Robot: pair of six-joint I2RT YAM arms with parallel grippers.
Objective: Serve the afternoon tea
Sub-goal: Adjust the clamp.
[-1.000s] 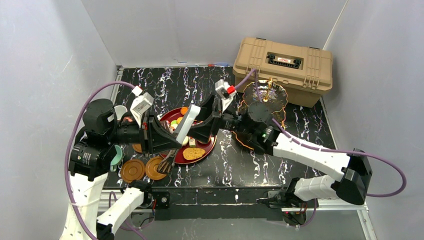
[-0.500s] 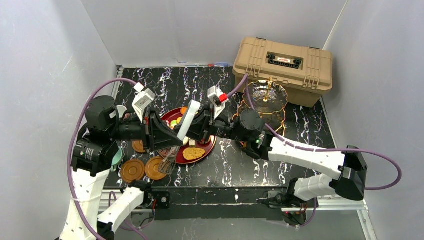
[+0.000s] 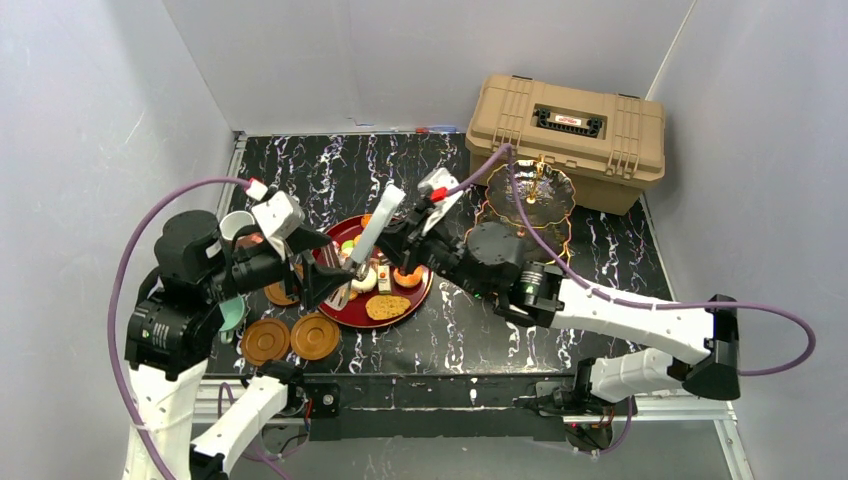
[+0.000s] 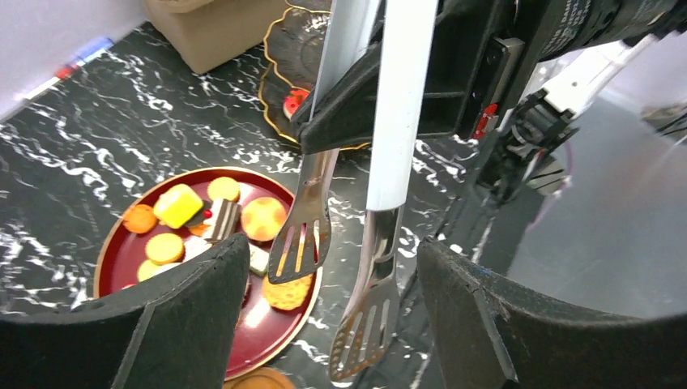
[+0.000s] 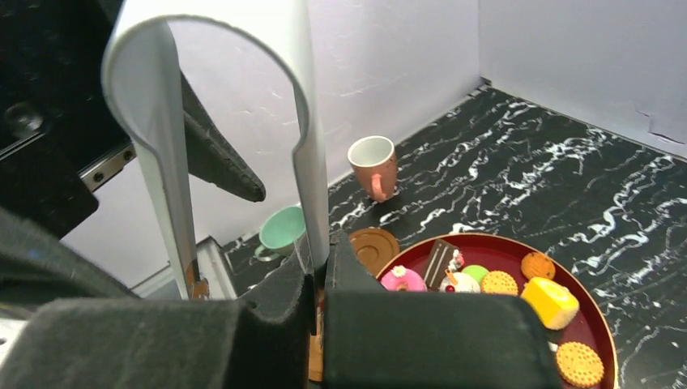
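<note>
The round red tray (image 4: 120,258) holds the small pastries (image 5: 551,301): a yellow roll, a pink doughnut, a chocolate slice, a green piece and several round biscuits, all lying flat inside its rim. The dark glass stand (image 3: 530,190) with gold rims is to the right of the tray, its top tier bare. To the left of the tray are the pinkish cup (image 5: 374,166), upright and empty, and the teal cup (image 5: 279,229), also empty. Brown saucers (image 3: 265,340) lie at the tray's near left, with nothing on them.

Above the tray, the right gripper (image 5: 316,296) is clenched on one arm of the metal tongs (image 4: 389,146), whose blades hang over the pastries. The left gripper (image 4: 332,267) is spread wide, with the tongs between its fingers but apart from them.

Everything rests on a black marbled table (image 3: 600,250). A closed tan case (image 3: 570,125) sits behind the stand, far right of the tray. Plain pale walls (image 3: 400,60) close in three sides.
</note>
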